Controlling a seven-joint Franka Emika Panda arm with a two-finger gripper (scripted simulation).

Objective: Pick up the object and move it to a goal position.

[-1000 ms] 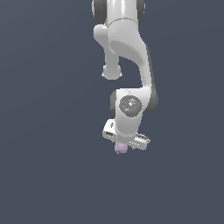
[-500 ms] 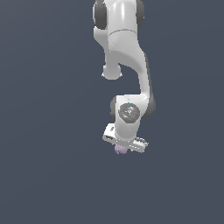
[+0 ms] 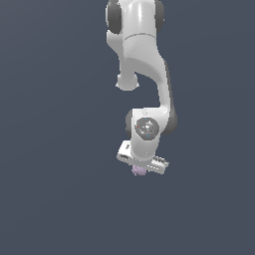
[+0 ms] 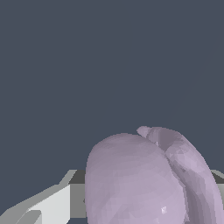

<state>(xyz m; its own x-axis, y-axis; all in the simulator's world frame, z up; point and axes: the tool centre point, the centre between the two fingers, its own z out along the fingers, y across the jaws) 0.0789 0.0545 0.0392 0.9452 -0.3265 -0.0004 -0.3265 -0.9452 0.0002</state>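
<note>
— Where is the object [image 3: 139, 171] at this moment?

— Directly under the wrist, tucked beneath the gripper [image 3: 140, 169]. In the exterior view only a small lilac lump pokes out below the white hand. In the wrist view the object [image 4: 140, 179] fills the lower part of the picture, a rounded blob with a curved flap along one side.

— Is the hand closed on it?

— I judge that it is gripping it: a pale finger [image 4: 43, 210] shows to one side of the blob and a sliver of another at the far edge, so the lump sits between them. The contact surfaces themselves are hidden behind the object, so I cannot confirm how firmly the pads bear on it.

— What could go wrong from here?

— Mostly slipping. The shape is lumpy and rounded (no flat faces for the pads to seat against), so a fast transfer could let it rotate or squirt out of the grip. If one pad presses on the thin flap and not on the body, the hold may be weaker still.

— Anything else?

— No goal marker is visible in either view, and the background is a plain dark field, so I cannot judge how far the arm [image 3: 144, 64] has to travel. A long or jerky move raises the risk of a drop.
</note>
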